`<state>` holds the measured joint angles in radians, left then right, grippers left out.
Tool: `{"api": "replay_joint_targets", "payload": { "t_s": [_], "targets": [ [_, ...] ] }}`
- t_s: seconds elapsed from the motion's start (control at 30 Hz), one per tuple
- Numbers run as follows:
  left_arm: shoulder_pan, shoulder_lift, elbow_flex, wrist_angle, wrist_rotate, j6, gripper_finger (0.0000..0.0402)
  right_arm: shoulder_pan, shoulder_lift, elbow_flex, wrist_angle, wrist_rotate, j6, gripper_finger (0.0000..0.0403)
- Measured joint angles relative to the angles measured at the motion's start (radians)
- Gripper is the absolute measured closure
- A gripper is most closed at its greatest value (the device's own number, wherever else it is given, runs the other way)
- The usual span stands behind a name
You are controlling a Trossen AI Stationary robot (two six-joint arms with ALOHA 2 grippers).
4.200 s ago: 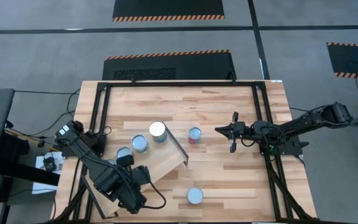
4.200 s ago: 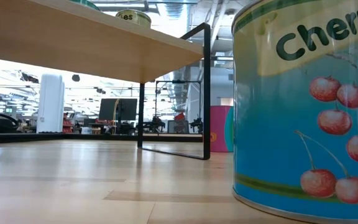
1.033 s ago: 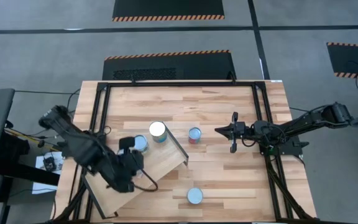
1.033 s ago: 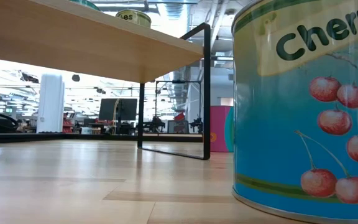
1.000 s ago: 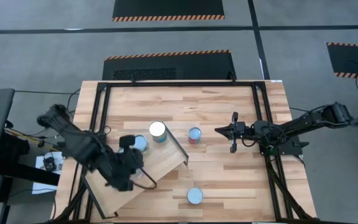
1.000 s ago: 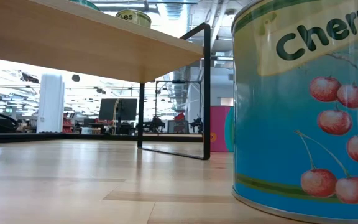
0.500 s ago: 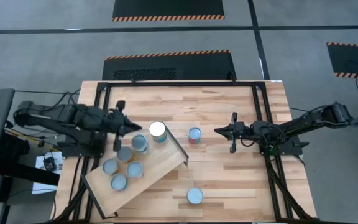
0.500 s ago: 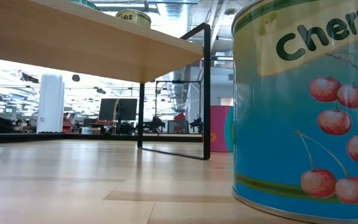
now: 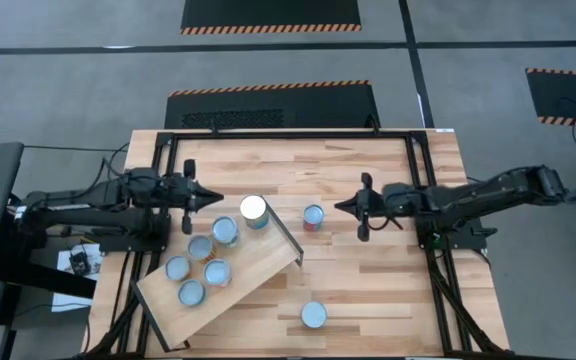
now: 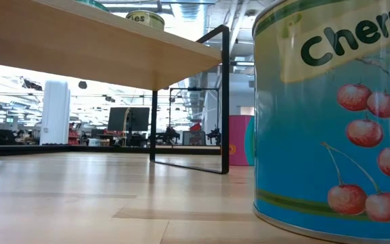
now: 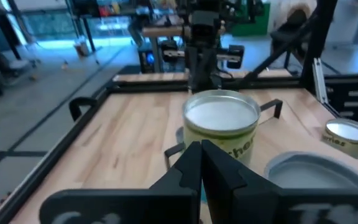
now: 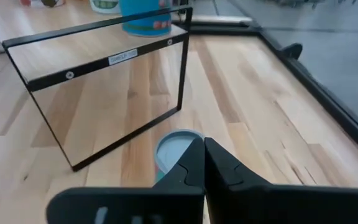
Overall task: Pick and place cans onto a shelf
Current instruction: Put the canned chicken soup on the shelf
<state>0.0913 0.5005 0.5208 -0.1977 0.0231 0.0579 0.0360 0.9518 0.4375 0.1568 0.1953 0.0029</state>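
- The shelf (image 9: 230, 278) is seen in the high view as a light plank raised at an angle above the tabletop (image 9: 368, 290), from about 7 o'clock of the table up toward its centre. Its dark raised edge (image 9: 286, 236) is at the centre end, probably so that cans are stopped from sliding off there.
- Six cans are standing on the shelf: four small cans (image 9: 198, 270) in a cluster at the lower part, one pale-topped can (image 9: 225, 232) above them, and the white-topped can (image 9: 254, 209) at the upper end, near the dark edge.
- Two cans are not yet placed: a red can (image 9: 313, 216) just beyond the dark edge, at about 3 o'clock of it, and a cherry can (image 9: 313, 315) alone near the 6 o'clock border of the table.
- The left gripper (image 9: 211, 201) is held at 9 o'clock of the white-topped can, apart from it. Its fingers are fully closed and nothing is held; it seems that it is parked away from the shelf.
- The right gripper (image 9: 340, 206) is pointed at the red can from 3 o'clock, near but not touching. Its fingers are pressed together with nothing between them, so they must be opened before this can is taken, which is judged the next step.
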Motion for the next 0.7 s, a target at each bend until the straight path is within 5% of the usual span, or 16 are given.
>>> {"api": "replay_joint_targets", "payload": {
  "t_s": [0.4,0.7],
  "targets": [
    [0.018,-0.292,-0.198,0.079,0.032,-0.053,0.0401,-0.009,0.184,0.201,-0.148,-0.04,-0.011,0.0344],
    [0.018,-0.401,-0.232,0.027,-0.059,-0.045,0.0401,-0.051,0.351,0.353,-0.305,-0.046,-0.015,0.0302]
  ]
}}
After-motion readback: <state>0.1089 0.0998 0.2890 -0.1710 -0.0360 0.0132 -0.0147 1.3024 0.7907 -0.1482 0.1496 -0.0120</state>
